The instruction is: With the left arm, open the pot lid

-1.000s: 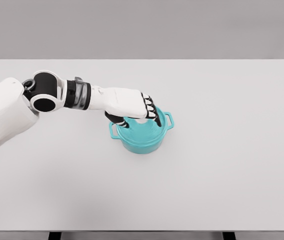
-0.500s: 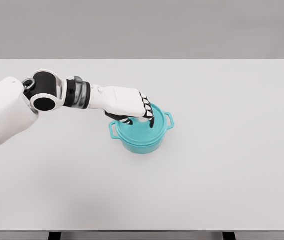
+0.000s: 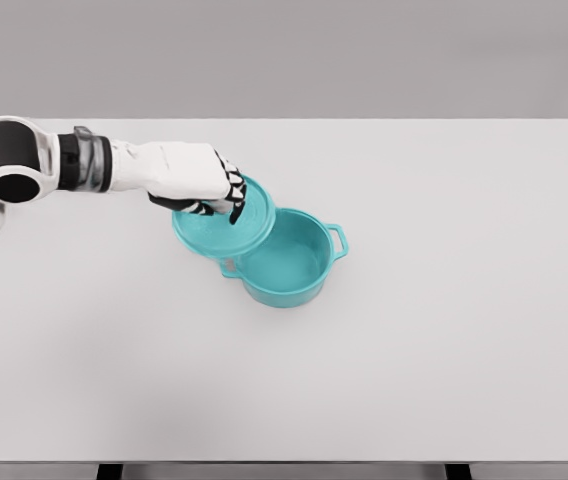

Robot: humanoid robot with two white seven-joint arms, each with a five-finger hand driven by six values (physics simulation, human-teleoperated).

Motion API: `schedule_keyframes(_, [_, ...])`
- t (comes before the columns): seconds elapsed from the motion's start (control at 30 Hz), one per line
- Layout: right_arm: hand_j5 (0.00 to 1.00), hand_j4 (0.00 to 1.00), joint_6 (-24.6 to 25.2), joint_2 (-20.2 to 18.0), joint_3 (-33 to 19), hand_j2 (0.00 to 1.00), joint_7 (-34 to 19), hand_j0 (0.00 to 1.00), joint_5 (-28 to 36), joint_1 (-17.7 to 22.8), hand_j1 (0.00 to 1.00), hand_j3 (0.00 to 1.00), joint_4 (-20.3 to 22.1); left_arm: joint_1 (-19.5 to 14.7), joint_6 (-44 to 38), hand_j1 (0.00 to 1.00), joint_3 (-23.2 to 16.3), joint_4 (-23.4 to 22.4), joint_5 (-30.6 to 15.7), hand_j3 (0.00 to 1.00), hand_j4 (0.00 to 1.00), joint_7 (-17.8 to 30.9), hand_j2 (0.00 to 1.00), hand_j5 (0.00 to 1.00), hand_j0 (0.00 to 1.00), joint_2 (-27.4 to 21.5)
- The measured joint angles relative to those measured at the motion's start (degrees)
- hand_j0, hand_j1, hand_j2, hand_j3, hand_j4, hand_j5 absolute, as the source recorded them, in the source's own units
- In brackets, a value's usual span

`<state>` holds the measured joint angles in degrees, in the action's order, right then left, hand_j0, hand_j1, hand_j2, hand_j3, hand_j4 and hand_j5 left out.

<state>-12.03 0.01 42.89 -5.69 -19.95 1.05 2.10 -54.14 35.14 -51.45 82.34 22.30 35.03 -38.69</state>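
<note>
**Lid off, still partly over the pot**

The left hand (image 3: 192,182) has its fingers curled down onto the lid (image 3: 222,222), gripping it near its top. The lid hangs tilted under the hand, overlapping the pot's far-left rim. The pot (image 3: 289,262) stands open just right of the hand on the table (image 3: 444,330). The lift looks done; next, carry the lid further left and set it down flat.

Left arm runs off the left edge; shoulder out of frame. Left hand (image 3: 196,184) covers the lid (image 3: 222,228) knob. Lid overlaps pot (image 3: 289,262) left rim and handle. Worktop (image 3: 444,340) front edge just above the bottom border.
</note>
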Motion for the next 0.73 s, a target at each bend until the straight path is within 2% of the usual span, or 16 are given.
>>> schedule_keyframes(0.13, [1.0,1.0,0.0,0.0,0.0,1.0,0.0,1.0,0.0,0.0,1.0,1.0,0.0,0.3,0.0,0.49,1.9,-0.6,0.3,0.49,0.49,0.0,0.49,0.49,0.49,-4.9])
schedule_keyframes(0.2, [1.0,1.0,0.0,0.0,0.0,1.0,0.0,1.0,0.0,0.0,1.0,1.0,0.0,0.3,0.0,0.55,2.2,-1.4,0.3,0.55,0.55,0.0,0.55,0.55,0.55,-6.0])
schedule_keyframes(0.23, [1.0,1.0,0.0,0.0,0.0,1.0,0.0,1.0,0.0,0.0,1.0,1.0,0.0,0.4,0.0,0.62,2.3,-1.7,0.3,0.62,0.62,0.0,0.62,0.62,0.62,-6.3])
schedule_keyframes(0.27, [1.0,1.0,0.0,0.0,0.0,1.0,0.0,1.0,0.0,0.0,1.0,1.0,0.0,0.4,0.0,0.74,2.4,-2.0,0.3,0.74,0.74,0.0,0.74,0.74,0.74,-6.5])
schedule_keyframes(0.3, [1.0,1.0,0.0,0.0,0.0,1.0,0.0,1.0,0.0,0.0,1.0,1.0,0.0,0.4,0.0,0.97,2.5,-2.2,0.1,0.97,0.97,0.0,0.97,0.97,0.97,-6.6])
schedule_keyframes(0.33, [1.0,1.0,0.0,0.0,0.0,1.0,0.0,1.0,0.0,0.0,1.0,1.0,0.0,0.4,0.0,1.0,2.5,-2.5,-0.1,1.0,1.0,0.0,1.0,1.0,1.0,-6.7])
schedule_keyframes(0.4, [1.0,1.0,0.0,0.0,0.0,1.0,0.0,1.0,0.0,0.0,1.0,1.0,0.0,0.4,0.0,1.0,2.4,-3.5,-1.6,1.0,1.0,0.0,1.0,1.0,1.0,-6.8])
schedule_keyframes(0.53, [1.0,1.0,0.0,0.0,0.0,1.0,0.0,1.0,0.0,0.0,1.0,1.0,0.0,1.0,0.0,1.0,2.2,-9.1,-7.6,1.0,1.0,0.0,1.0,1.0,1.0,-6.7])
schedule_keyframes(0.73, [1.0,1.0,0.0,0.0,0.0,1.0,0.0,1.0,0.0,0.0,1.0,1.0,0.0,2.3,0.0,1.0,4.0,-17.5,-10.1,1.0,1.0,0.0,1.0,1.0,1.0,-8.5])
